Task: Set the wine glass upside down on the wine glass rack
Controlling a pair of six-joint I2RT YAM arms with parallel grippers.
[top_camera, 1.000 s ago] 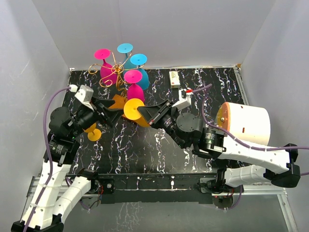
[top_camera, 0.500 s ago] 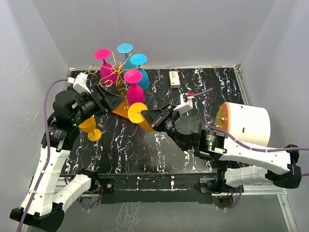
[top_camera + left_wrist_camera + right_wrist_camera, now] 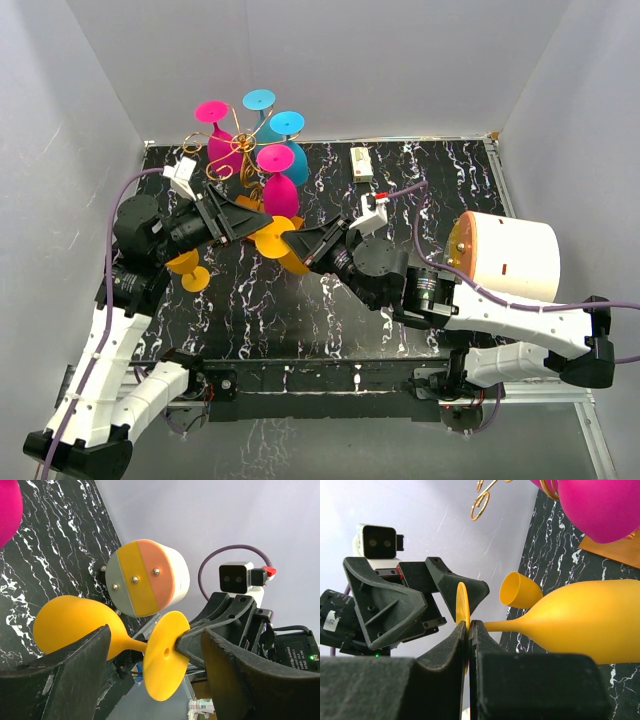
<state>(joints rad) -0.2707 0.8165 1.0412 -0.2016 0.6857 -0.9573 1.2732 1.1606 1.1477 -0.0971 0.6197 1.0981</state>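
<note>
Fingers of right gripper (image 3: 468,625) pinched flat on the foot of the glass (image 3: 590,625), the disc held edge-on between the pads. Left gripper (image 3: 156,645) spread wide, one black wedge finger on each side of foot and stem, and no contact that I can make out

Glass is off the table (image 3: 330,320), just in front of the rack (image 3: 481,501), between the two grippers. Its long axis is about upright, not level, with the foot at the right fingers and the bowl end below them

Left arm is the nearer one to the rack. Reads as a hand-over. From the left wrist the stem runs from one finger toward the other, so the left jaws look lined up to close on the foot's flat faces. Depth is hard to judge

Glass is matte yellow-orange, with a round bowl, thin stem and flat disc foot. Rack is thin gold wire in curls. A second yellow glass (image 3: 190,270) lies in front of the rack, to its left
</note>
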